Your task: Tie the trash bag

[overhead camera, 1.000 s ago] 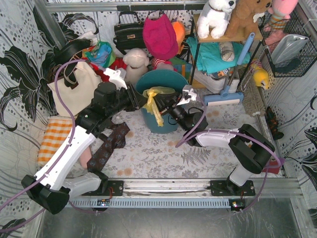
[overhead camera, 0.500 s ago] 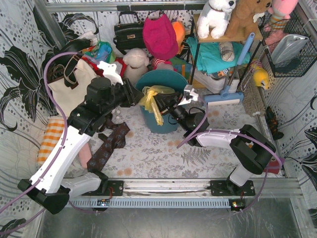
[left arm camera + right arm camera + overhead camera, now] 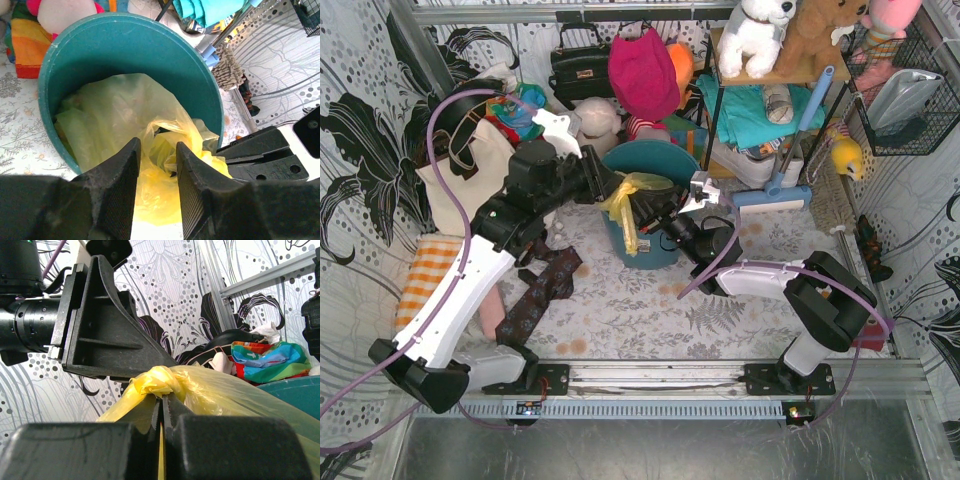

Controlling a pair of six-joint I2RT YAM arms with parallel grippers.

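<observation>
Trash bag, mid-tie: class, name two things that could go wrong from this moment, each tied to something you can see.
1. The right pincer is shut on thin plastic just below the knot; a hard pull may tear the trash bag.
2. The left pincer stands open around the bunched plastic, so the bag may slip out, leaving the knot loose.
</observation>
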